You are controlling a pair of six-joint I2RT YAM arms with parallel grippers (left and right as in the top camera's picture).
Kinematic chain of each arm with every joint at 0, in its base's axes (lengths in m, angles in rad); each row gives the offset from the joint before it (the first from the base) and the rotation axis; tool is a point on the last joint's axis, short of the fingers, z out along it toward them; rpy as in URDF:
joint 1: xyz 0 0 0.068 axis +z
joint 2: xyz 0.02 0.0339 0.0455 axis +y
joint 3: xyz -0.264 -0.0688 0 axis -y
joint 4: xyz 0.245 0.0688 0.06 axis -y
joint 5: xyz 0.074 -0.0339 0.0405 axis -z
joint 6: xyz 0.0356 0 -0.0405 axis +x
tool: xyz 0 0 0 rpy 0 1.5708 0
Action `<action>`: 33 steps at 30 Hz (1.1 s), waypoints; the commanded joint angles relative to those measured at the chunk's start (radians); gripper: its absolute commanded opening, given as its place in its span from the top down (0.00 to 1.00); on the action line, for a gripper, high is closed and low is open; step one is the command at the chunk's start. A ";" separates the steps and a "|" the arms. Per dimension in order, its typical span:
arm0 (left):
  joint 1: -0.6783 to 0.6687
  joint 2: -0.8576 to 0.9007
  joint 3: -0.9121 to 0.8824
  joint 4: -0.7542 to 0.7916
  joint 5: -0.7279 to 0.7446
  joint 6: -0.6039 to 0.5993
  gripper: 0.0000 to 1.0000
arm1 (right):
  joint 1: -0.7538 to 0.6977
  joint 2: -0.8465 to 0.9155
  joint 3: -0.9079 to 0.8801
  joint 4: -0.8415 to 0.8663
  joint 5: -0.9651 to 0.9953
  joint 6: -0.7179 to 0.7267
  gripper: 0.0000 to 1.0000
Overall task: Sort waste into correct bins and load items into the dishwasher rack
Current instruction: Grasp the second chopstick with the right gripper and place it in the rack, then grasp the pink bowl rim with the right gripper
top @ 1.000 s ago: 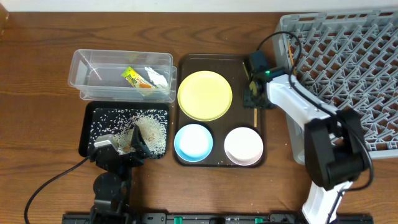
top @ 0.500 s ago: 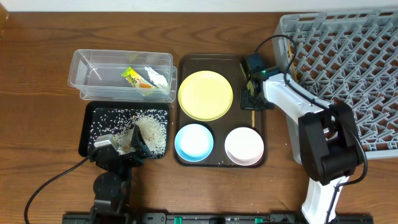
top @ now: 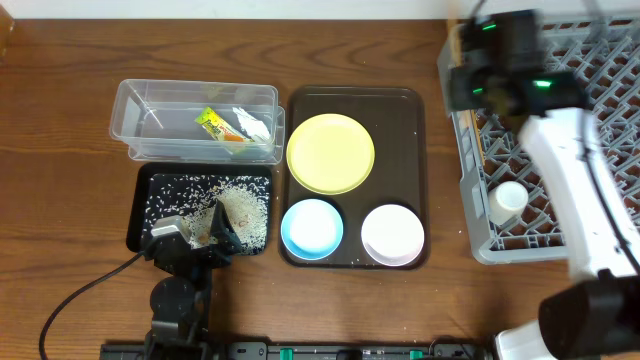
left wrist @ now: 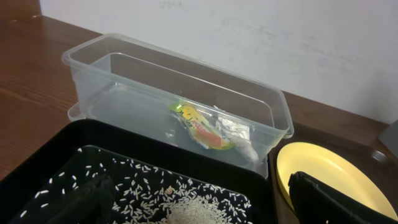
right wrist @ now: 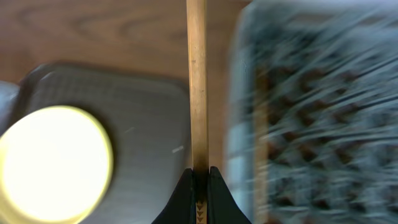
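A single chopstick, gripped on the brown tray [top: 405,130] a second ago, is now pinched in the right hand [right wrist: 199,177] and carried to the dishwasher rack [top: 620,75] at its far-left rim. Loading is judged imminent. The left hand [top: 190,238] is seen spread wide, idle over the black tray [top: 137,205].

Centre of the wooden table [top: 60,150] sits the dark brown serving tray [top: 400,130], rectangular, rounded corners, a low raised rim all round. The tabletop's grain runs left to right, warm brown. Along the table's far edge, a plain white wall [left wrist: 249,37] stands.
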 commanded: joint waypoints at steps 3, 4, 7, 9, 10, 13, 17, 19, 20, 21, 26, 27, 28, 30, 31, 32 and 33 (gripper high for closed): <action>0.006 -0.003 -0.027 -0.007 -0.009 -0.002 0.08 | -0.101 0.074 -0.024 0.003 -0.001 -0.184 0.99; 0.006 -0.003 -0.027 -0.007 -0.009 -0.002 0.08 | -0.113 0.095 -0.029 -0.001 0.000 -0.184 0.99; 0.006 -0.003 -0.027 -0.007 -0.009 -0.002 0.08 | -0.118 0.153 -0.042 -0.011 0.006 -0.184 0.99; 0.006 -0.003 -0.027 -0.007 -0.009 -0.002 0.08 | -0.117 0.186 -0.043 -0.015 0.026 -0.184 0.99; 0.006 -0.003 -0.027 -0.007 -0.009 -0.002 0.08 | -0.115 0.191 -0.043 -0.020 0.025 -0.183 0.92; 0.006 -0.003 -0.027 -0.007 -0.009 -0.002 0.08 | -0.097 0.169 -0.040 -0.041 0.008 -0.134 0.61; 0.006 -0.003 -0.027 -0.007 -0.009 -0.002 0.08 | -0.045 0.085 -0.035 -0.101 -0.169 -0.061 0.57; 0.006 -0.003 -0.027 -0.007 -0.009 -0.002 0.08 | -0.014 0.049 -0.035 -0.142 -0.270 -0.039 0.56; 0.006 -0.003 -0.027 -0.007 -0.009 -0.002 0.08 | 0.008 0.031 -0.035 -0.172 -0.305 -0.025 0.56; 0.006 -0.003 -0.027 -0.008 -0.009 -0.002 0.08 | 0.032 0.018 -0.035 -0.206 -0.318 -0.003 0.56; 0.006 -0.003 -0.027 -0.007 -0.009 -0.002 0.08 | 0.154 0.007 -0.053 -0.379 -0.314 0.097 0.57; 0.006 -0.003 -0.027 -0.007 -0.009 -0.002 0.08 | 0.181 0.007 -0.070 -0.401 -0.299 0.113 0.57; 0.006 -0.003 -0.027 -0.007 -0.009 -0.002 0.08 | 0.204 0.007 -0.085 -0.420 -0.269 0.132 0.57; 0.006 -0.003 -0.027 -0.007 -0.009 -0.002 0.08 | 0.253 0.007 -0.130 -0.442 -0.144 0.196 0.56; 0.006 -0.003 -0.027 -0.007 -0.009 -0.002 0.08 | 0.270 0.007 -0.154 -0.443 -0.081 0.222 0.55; 0.006 -0.003 -0.027 -0.007 -0.009 -0.002 0.08 | 0.286 0.007 -0.180 -0.441 -0.016 0.246 0.54; 0.006 -0.003 -0.027 -0.007 -0.009 -0.002 0.08 | 0.297 0.007 -0.209 -0.433 0.032 0.263 0.53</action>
